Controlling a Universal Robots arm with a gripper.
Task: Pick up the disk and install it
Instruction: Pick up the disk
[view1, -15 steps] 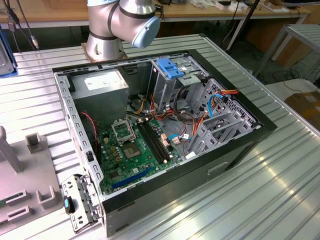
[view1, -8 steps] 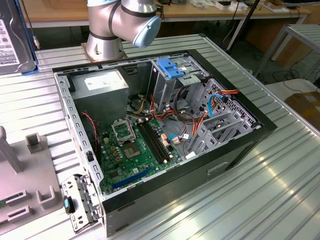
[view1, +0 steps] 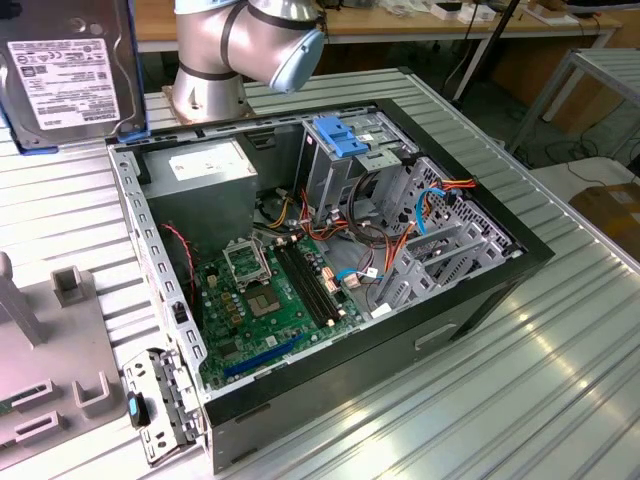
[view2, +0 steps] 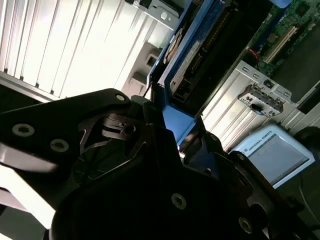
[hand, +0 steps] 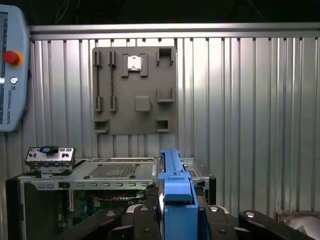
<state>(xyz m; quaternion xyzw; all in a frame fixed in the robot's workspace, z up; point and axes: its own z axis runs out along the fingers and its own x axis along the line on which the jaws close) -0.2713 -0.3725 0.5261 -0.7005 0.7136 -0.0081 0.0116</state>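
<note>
the gripper (hand: 178, 220) is clamped on the disk (hand: 172, 175), its black fingers (hand: 145, 215) pressed against the blue rails from both sides. the second wrist view shows the same pinch, the gripper (view2: 177, 125) closed round the near end of the disk (view2: 199, 45)

the disk is in the air, not in the case. it is held on edge, and its long axis runs straight out from the jaws, away from the wrist. only its near short end sits between the fingers and the rest stands free beyond them

in the exterior view the disk (view1: 65, 70) hangs in the upper corner at the exterior view's left, label face toward the camera. it is outside the open case (view1: 480, 290) and well apart from the drive cage (view1: 385, 160) under the blue latch plate (view1: 340, 135). the cage lies toward the exterior view's right of the disk

in the first wrist view the case (hand: 115, 172) sits beyond the disk's free end, on the ribbed table (hand: 250, 100). judged from this, the pick-up is done and the install is not. the free end appears to point toward the case, but the disk is not yet at the cage
</note>
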